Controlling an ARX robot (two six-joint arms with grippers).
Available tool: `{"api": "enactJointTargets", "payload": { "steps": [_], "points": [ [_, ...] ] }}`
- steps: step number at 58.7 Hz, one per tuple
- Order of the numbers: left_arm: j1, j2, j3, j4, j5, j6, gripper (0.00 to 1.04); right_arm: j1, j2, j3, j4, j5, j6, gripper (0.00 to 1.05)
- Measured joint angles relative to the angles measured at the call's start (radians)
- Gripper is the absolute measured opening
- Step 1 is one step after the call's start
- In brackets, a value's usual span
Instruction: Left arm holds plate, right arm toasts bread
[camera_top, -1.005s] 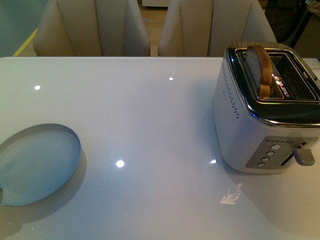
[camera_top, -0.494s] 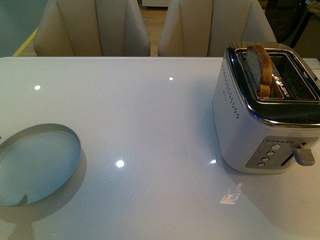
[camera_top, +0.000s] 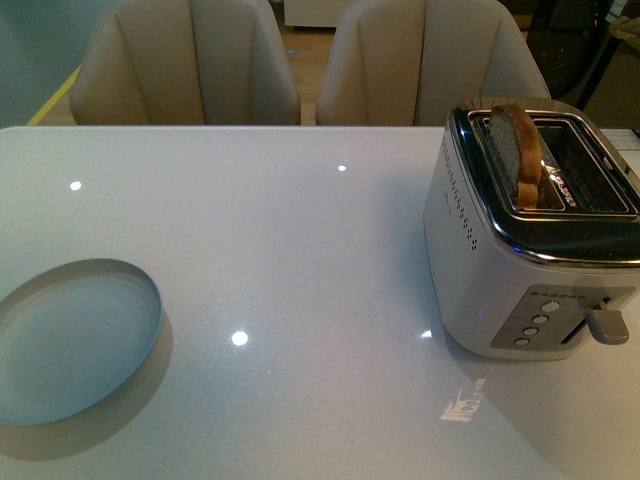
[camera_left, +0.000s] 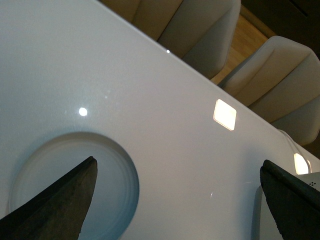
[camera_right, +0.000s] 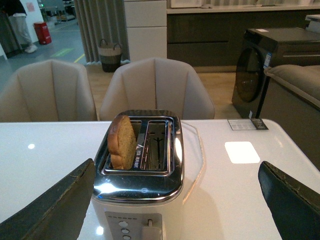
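The pale blue-grey plate (camera_top: 72, 340) lies flat on the white table at the front left; no arm shows in the front view. In the left wrist view the plate (camera_left: 102, 175) sits partly under one dark finger, and my left gripper (camera_left: 177, 200) hangs open above the table, holding nothing. The bread (camera_top: 516, 152) stands upright in the left slot of a silver toaster (camera_top: 520, 270) at the right. My right gripper (camera_right: 175, 200) is open, back from the toaster (camera_right: 137, 190), with the bread (camera_right: 121, 142) sticking up out of the slot.
Two beige chairs (camera_top: 190, 65) stand behind the table's far edge. The toaster's lever (camera_top: 607, 325) and a column of buttons (camera_top: 533, 322) face the front. A small label (camera_top: 462, 402) lies on the table at the far edge, behind and to the right of the toaster.
The front view has shifted slightly, so the table and toaster sit a little lower in frame. A small dark tip by the plate's front-left rim is gone from view.
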Motion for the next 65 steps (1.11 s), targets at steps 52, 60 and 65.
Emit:
{"api": "enactJointTargets", "payload": {
  "steps": [52, 60, 65],
  "points": [
    [-0.208, -0.397, -0.503, 0.547, -0.221, 0.492, 0.03, 0.000, 0.000, 0.000, 0.000, 0.000, 0.000, 0.96],
    [-0.152, -0.504, -0.538, 0.475, -0.168, 0.492, 0.03, 0.000, 0.000, 0.000, 0.000, 0.000, 0.000, 0.96],
    [-0.131, -0.523, -0.571, 0.500, -0.147, 0.492, 0.03, 0.000, 0.000, 0.000, 0.000, 0.000, 0.000, 0.96]
  ]
}}
